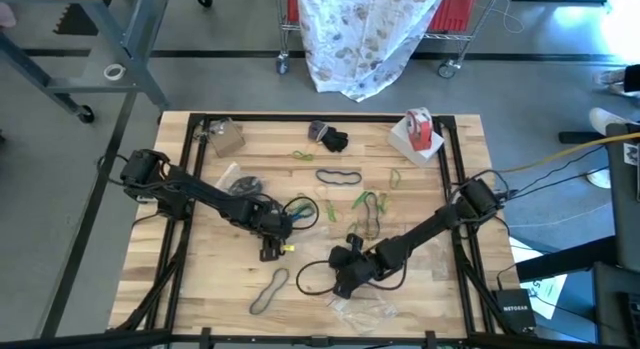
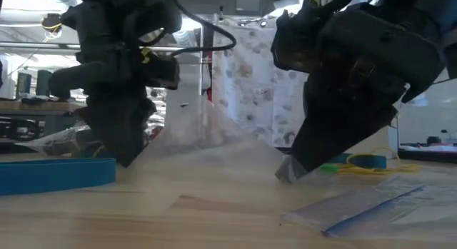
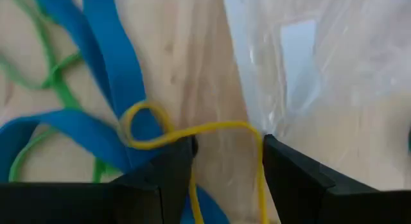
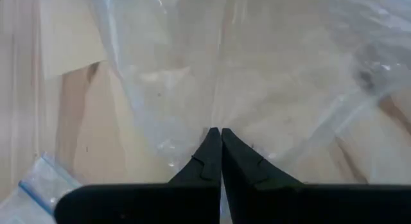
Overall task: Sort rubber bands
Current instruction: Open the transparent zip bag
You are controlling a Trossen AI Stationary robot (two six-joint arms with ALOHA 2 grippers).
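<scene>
Left gripper (image 3: 228, 156) spread over yellow band (image 3: 192, 131); right gripper (image 4: 220, 153) pinching clear bag (image 4: 257, 70).

Risk — bag film slips from the pressed-together tips, or the yellow loop, frame centre beside the blue band (image 3: 103, 63), drags it along; other bands scattered upper-centre.

From my remote seat I list:
- Tabletop (image 1: 200, 279): pale wood planks, black frame round its edge.
- Red-and-white tape roll (image 1: 418, 129): far right corner, on a white holder.
- Clear plastic bags: one (image 1: 365, 307) at the near edge, another (image 1: 232, 177) left of centre.
- Tan card tag (image 1: 227, 139): far left corner.
- Small black item (image 1: 333, 140): far middle; I cannot tell what it is.
- Patterned white cloth (image 1: 365, 34): draped over a wire cart beyond the tabletop.
- White tape ring (image 1: 115, 72): on the floor, far left.
</scene>
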